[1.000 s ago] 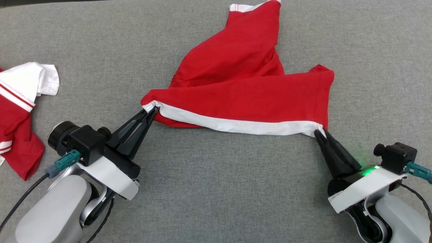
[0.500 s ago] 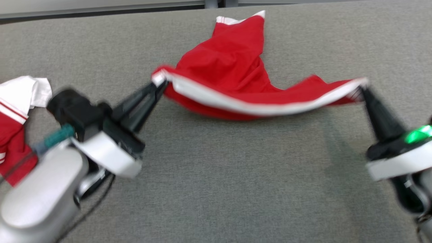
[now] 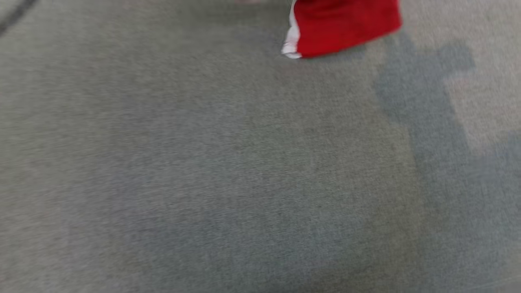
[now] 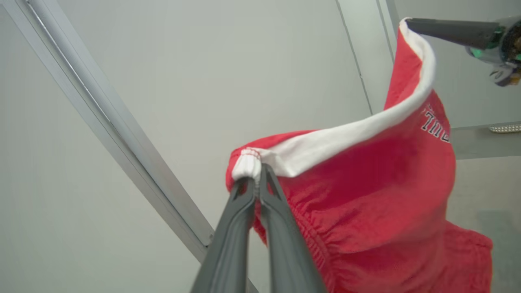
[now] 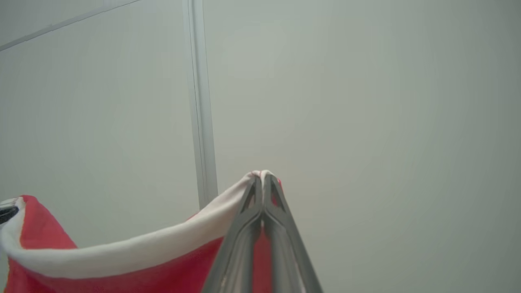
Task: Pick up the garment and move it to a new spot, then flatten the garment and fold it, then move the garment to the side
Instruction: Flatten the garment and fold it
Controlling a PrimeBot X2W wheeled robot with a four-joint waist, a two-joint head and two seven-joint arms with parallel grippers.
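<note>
The left end effector (image 4: 257,182) has its two dark fingers pressed together on the bunched end of the white band that edges a red cloth garment (image 4: 366,211). In the left wrist view the white band (image 4: 346,136) runs from that grip up to the upper right corner. There the right end effector (image 4: 408,21) pinches its other end. The red cloth hangs in gathers below the band, held up in the air between the two arms. Dark lettering (image 4: 436,125) sits just under the band, too blurred to read. Behind is a pale wall (image 4: 203,81) crossed by a slanting metal strip (image 4: 101,114).

The right wrist view gives the close look at the right end effector's grip. Its fingers are closed tight, the band's end pokes out at their tips, and the band sags away to the left.

The head view, smeared with blur, looks down on a grey fabric tabletop (image 3: 203,162). A lower corner of the garment, red with a white edge, hangs in at the top; whether it touches the tabletop cannot be told. Dark shadows (image 3: 427,106) lie on the tabletop to the right.
</note>
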